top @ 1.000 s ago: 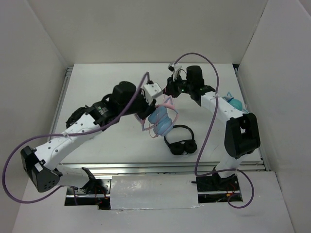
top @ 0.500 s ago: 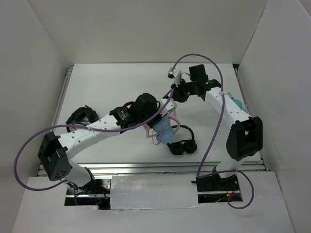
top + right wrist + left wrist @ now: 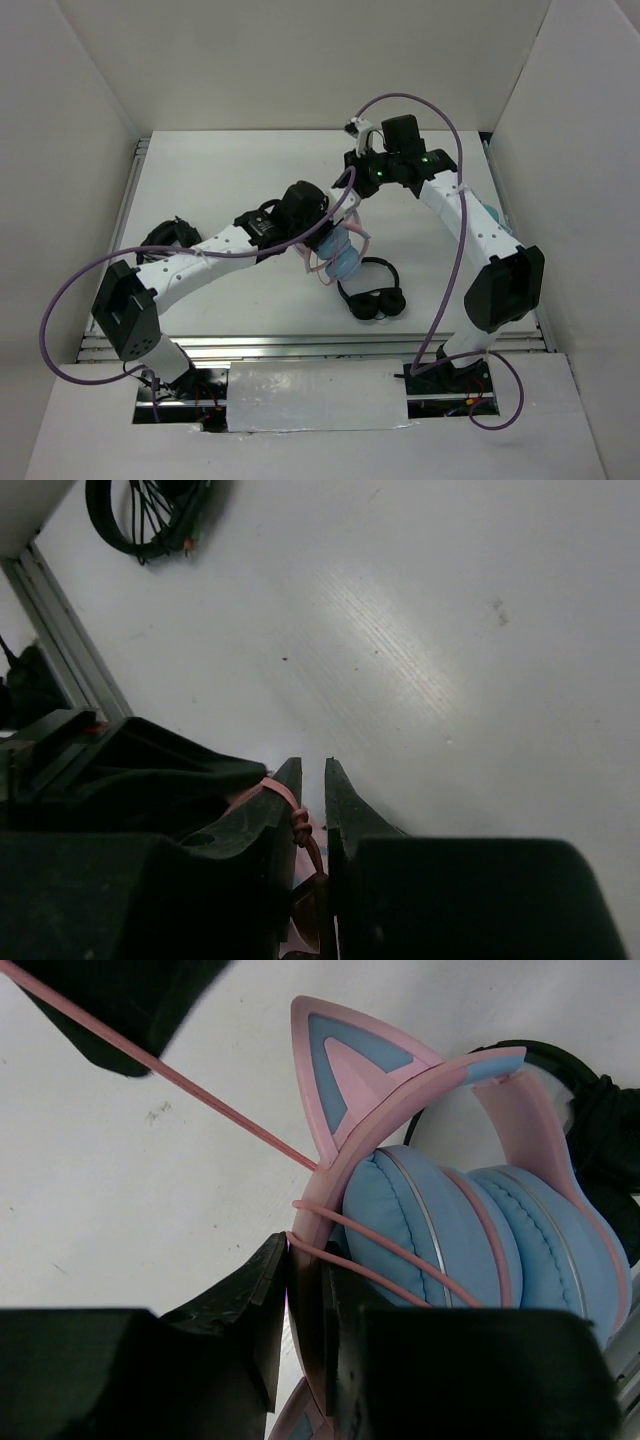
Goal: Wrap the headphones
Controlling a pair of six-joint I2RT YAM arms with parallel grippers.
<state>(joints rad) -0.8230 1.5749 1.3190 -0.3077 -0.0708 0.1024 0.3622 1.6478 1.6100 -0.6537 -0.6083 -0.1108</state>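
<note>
Two pincers share one load. The left pincer [image 3: 305, 1260] is clamped on the pink headband [image 3: 430, 1080] of the headphones [image 3: 340, 258], just right of the frame's centre over the tabletop [image 3: 220, 170], beside a black pair [image 3: 372, 300]. The right pincer [image 3: 310, 780] — further up the frame — is nipped together on the thin cable [image 3: 230, 1110], which runs taut from the headband.

Left claw [image 3: 303, 1260] and right claw [image 3: 310, 775] both clamped, near each other.
</note>
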